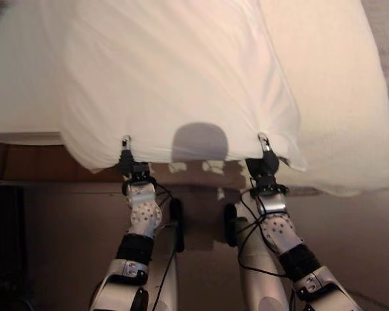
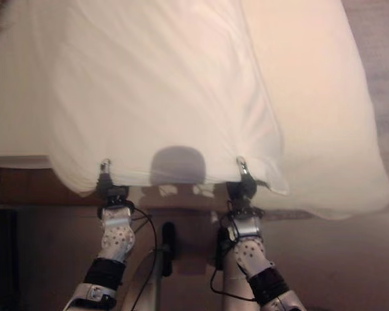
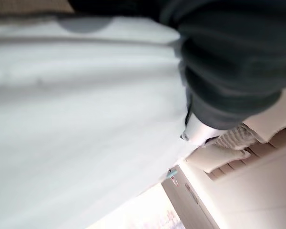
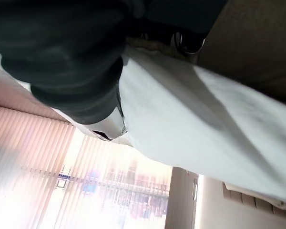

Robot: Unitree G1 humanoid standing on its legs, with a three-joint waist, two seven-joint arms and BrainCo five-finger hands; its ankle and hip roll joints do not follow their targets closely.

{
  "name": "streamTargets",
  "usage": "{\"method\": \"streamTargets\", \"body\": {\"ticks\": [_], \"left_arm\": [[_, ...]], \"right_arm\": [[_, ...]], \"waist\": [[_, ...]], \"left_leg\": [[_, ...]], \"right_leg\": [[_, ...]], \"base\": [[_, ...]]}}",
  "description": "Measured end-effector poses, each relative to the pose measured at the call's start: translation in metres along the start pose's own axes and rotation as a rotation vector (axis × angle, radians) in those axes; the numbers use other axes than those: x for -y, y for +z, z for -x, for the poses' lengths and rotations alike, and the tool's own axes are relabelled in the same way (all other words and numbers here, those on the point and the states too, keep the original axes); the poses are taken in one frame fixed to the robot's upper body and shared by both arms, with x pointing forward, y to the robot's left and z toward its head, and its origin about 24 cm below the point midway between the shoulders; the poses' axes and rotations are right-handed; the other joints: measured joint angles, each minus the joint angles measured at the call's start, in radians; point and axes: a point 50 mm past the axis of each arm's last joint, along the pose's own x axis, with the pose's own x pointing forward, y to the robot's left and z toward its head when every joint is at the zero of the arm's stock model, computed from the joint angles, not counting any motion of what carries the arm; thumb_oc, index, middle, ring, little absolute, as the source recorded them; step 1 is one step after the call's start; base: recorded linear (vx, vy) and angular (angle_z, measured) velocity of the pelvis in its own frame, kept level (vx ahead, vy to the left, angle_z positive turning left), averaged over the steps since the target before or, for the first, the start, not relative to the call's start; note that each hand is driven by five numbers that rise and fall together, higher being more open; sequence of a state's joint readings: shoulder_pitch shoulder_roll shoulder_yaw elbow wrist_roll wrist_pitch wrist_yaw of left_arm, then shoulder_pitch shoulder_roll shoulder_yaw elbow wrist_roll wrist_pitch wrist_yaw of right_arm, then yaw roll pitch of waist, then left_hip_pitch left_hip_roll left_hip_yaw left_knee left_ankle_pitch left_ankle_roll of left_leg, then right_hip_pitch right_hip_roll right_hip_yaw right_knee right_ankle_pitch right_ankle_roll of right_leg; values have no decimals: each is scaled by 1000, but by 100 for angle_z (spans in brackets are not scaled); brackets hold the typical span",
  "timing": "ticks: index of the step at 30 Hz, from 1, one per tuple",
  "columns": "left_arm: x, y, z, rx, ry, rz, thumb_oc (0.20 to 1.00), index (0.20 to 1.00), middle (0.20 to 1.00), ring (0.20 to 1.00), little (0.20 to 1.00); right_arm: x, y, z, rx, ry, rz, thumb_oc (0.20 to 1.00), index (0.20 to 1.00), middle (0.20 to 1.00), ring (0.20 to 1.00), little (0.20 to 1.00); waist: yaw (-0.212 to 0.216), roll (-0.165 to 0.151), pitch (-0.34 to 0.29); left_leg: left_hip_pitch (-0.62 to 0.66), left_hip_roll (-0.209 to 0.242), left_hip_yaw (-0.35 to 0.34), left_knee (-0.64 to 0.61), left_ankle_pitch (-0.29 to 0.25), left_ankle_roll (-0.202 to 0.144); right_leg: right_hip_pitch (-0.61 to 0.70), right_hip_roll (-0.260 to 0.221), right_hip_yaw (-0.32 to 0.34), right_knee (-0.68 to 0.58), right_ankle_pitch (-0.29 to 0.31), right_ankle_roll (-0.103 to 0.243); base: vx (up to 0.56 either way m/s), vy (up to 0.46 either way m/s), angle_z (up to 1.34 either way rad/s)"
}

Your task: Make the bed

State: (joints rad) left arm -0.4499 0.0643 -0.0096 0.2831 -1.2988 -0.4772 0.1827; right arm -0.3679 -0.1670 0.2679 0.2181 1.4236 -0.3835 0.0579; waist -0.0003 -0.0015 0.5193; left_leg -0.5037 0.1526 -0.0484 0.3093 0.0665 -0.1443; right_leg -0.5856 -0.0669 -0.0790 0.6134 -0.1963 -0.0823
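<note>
at the near edge of the bed (image 1: 350, 149), in the left eye view, the white sheet (image 1: 175, 84) hangs lifted between both hands: the left hand (image 1: 126, 155) pinches its hem on the robot's left, the right hand (image 1: 266, 152) pinches it on the robot's right, each with a silver finger showing over the cloth. the sheet runs away from the hands toward the far end, its long axis straight ahead, so the coming move looks like an even carry forward; neither hand is clearly nearer. the cloth is thin and smooth, creased in soft folds fanning from each grip, and the mattress under it looks thicker and duller. the right eye view shows the same pair of grips, the hem sagging slightly between them. in the left wrist view the dark ribbed cover sits over pale cloth, with a silver part against it. the right wrist view shows the sheet draped past the cover, slatted blinds (image 4: 47, 157) behind.
</note>
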Motion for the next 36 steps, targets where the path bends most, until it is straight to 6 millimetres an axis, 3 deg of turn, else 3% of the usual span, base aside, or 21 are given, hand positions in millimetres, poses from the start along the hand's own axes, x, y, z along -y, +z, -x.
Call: {"method": "streamTargets", "body": {"ticks": [2,4,6,7,8,9,10,14,16,17,19,20,21,23,24,25,26,27,33,35,36], "left_arm": [[4,-6,1,-13,-21,-12,200,200,200,200,200],[1,-9,4,-19,-13,-10,200,200,200,200,200],[-3,-8,6,-18,-23,-16,200,200,200,200,200],[-3,-7,6,-17,-28,-20,200,200,200,200,200],[3,-12,5,-35,-44,-10,200,200,200,200,200],[4,-15,6,-46,-52,-14,200,200,200,200,200],[5,-16,8,-53,-65,-19,200,200,200,200,200],[8,-20,12,-80,-108,-37,200,200,200,200,200],[5,-16,13,-74,-115,-53,200,200,200,200,200],[4,-13,12,-73,-119,-65,200,200,200,200,200],[5,-13,11,-73,-130,-65,200,200,200,200,200],[3,-9,11,-64,-137,-74,200,200,200,200,200],[2,-7,11,-58,-133,-78,200,200,200,200,200],[-3,-8,13,-67,-120,-85,200,200,200,200,200],[-5,-9,15,-72,-111,-86,200,200,200,200,200],[-7,-8,17,-69,-110,-105,200,200,200,200,200],[-7,-8,18,-69,-112,-119,200,200,200,200,200],[-6,-10,18,-76,-113,-123,200,200,200,200,200],[-4,-9,21,-81,-111,-129,200,200,200,200,200],[-7,-10,23,-89,-98,-135,200,200,200,200,200],[-1,-16,22,-109,-115,-129,200,200,200,200,200]], "right_arm": [[5,7,0,28,-2,9,200,200,200,200,200],[8,9,2,34,-12,14,200,200,200,200,200],[10,9,3,33,-4,18,200,200,200,200,200],[10,8,3,35,-5,9,200,200,200,200,200],[8,11,3,51,-1,0,200,200,200,200,200],[10,14,3,64,-7,-2,200,200,200,200,200],[17,15,6,68,-37,-1,200,200,200,200,200],[20,18,11,92,-52,-22,200,200,200,200,200],[19,15,11,93,-48,-30,200,200,200,200,200],[21,11,13,83,-53,-37,200,200,200,200,200],[24,10,18,79,-63,-38,200,200,200,200,200],[22,5,17,67,-52,-52,200,200,200,200,200],[19,3,17,61,-40,-55,200,200,200,200,200],[21,5,18,64,-37,-56,200,200,200,200,200],[24,5,21,63,-46,-53,200,200,200,200,200],[25,5,20,59,-49,-48,200,200,200,200,200],[25,5,21,61,-49,-48,200,200,200,200,200],[26,7,21,64,-46,-49,200,200,200,200,200],[28,7,23,70,-52,-54,200,200,200,200,200],[28,9,22,72,-54,-46,200,200,200,200,200],[31,14,22,84,-62,-31,200,200,200,200,200]], "waist": [[-13,-1,1],[-11,-3,1],[-4,-3,2],[-5,-12,4],[-14,-18,5],[-9,-19,5],[-12,-19,5],[-6,-17,3],[12,-17,2],[12,-18,1],[3,-22,-1],[19,-25,-2],[12,-24,-2],[-5,-30,-1],[-14,-34,-1],[-13,-33,-1],[-14,-34,-2],[-19,-35,-3],[-38,-35,-3],[-39,-31,-2],[-57,-30,-2]], "left_leg": [[43,77,-53,-133,-12,-14],[91,114,-102,-205,-9,-11],[122,81,-143,-201,-5,-4],[115,73,-142,-180,-14,-30],[48,37,-84,-87,-13,-43],[35,28,-63,-61,-12,-35],[30,-12,-50,-25,-37,-53],[-6,-115,-12,85,-116,56],[-13,-123,53,107,-123,102],[-23,-159,54,144,-154,135],[-19,-183,45,127,-153,164],[-11,-184,50,61,-117,184],[-2,-190,52,23,-91,192],[35,-231,64,-72,-33,203],[46,-249,76,-82,-28,210],[64,-254,81,-102,-28,209],[70,-256,82,-114,-25,209],[77,-263,62,-132,-10,204],[90,-260,66,-145,-1,206],[86,-266,75,-137,14,151],[22,-292,79,-37,46,60]], "right_leg": [[9,14,-13,-5,6,5],[7,34,22,11,-4,28],[-6,61,71,22,-4,54],[-13,53,78,35,-4,61],[-17,10,90,20,6,91],[-17,-5,94,13,9,104],[-1,-36,107,-12,14,134],[79,-133,117,-170,100,228],[125,-188,79,-273,167,180],[158,-211,38,-325,224,186],[157,-207,36,-307,216,193],[80,-113,39,-176,120,212],[45,-60,46,-123,87,191],[17,46,42,-122,60,174],[33,67,39,-165,76,133],[56,80,56,-203,106,90],[61,97,59,-205,113,97],[70,107,115,-209,114,92],[77,108,127,-208,111,88],[81,105,120,-204,105,76],[84,62,110,-195,96,38]], "base": [[62,294,13],[37,449,2],[-7,514,-28],[22,598,-5],[40,664,14],[71,736,22],[48,515,13],[79,635,-10],[54,571,-65],[-4,419,-27],[5,306,-10],[29,216,-16],[37,128,-18],[36,95,22],[57,104,10],[43,41,-13],[49,60,-8],[15,23,9],[-10,-35,5],[-37,-105,38],[-10,-59,74]]}}
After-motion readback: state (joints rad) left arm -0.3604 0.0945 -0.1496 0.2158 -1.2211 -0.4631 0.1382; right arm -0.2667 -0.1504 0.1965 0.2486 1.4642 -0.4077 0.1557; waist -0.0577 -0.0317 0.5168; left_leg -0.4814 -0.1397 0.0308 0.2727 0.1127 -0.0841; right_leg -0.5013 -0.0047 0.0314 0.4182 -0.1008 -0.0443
